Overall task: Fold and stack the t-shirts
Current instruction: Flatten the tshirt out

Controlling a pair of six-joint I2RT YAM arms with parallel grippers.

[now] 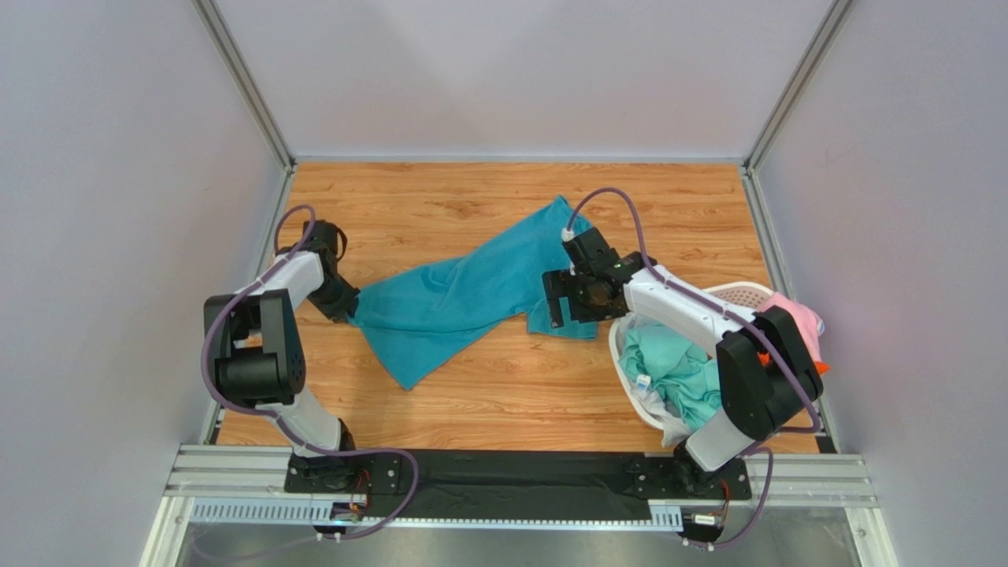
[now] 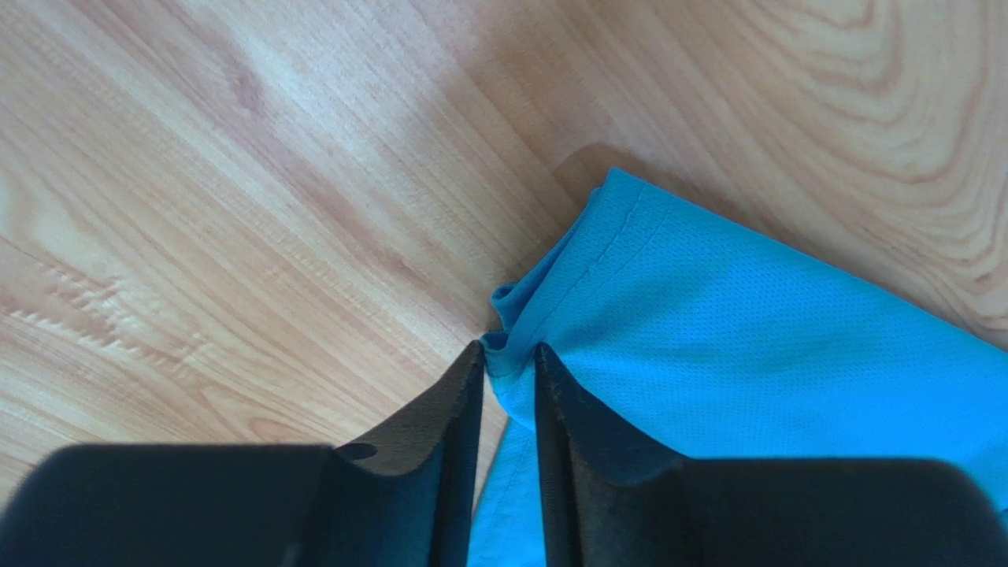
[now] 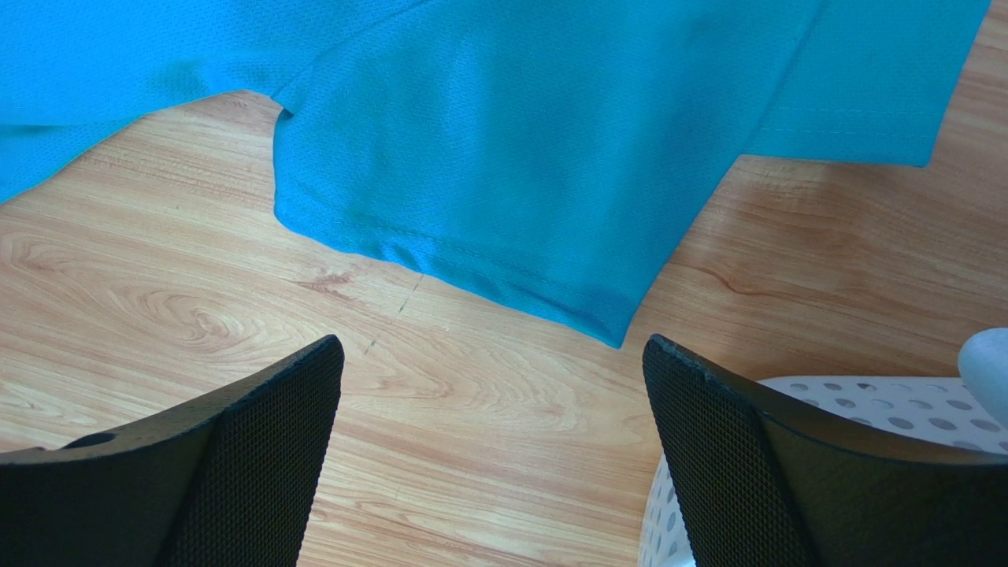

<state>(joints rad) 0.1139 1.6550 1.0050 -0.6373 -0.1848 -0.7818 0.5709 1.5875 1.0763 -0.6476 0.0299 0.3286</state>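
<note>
A teal-blue t-shirt lies crumpled in a slanted band across the wooden table. My left gripper is at the shirt's left end. In the left wrist view the left gripper is closing on a bunched hem corner of the t-shirt, and cloth shows between the fingers. My right gripper hovers over the shirt's right end, next to the basket. In the right wrist view the right gripper stands wide open over bare wood, just short of the t-shirt's hem, and holds nothing.
A white perforated laundry basket stands at the right of the table, its rim under my right finger. It holds a mint green shirt; a pink one and an orange one hang at its far side. Grey walls enclose the table.
</note>
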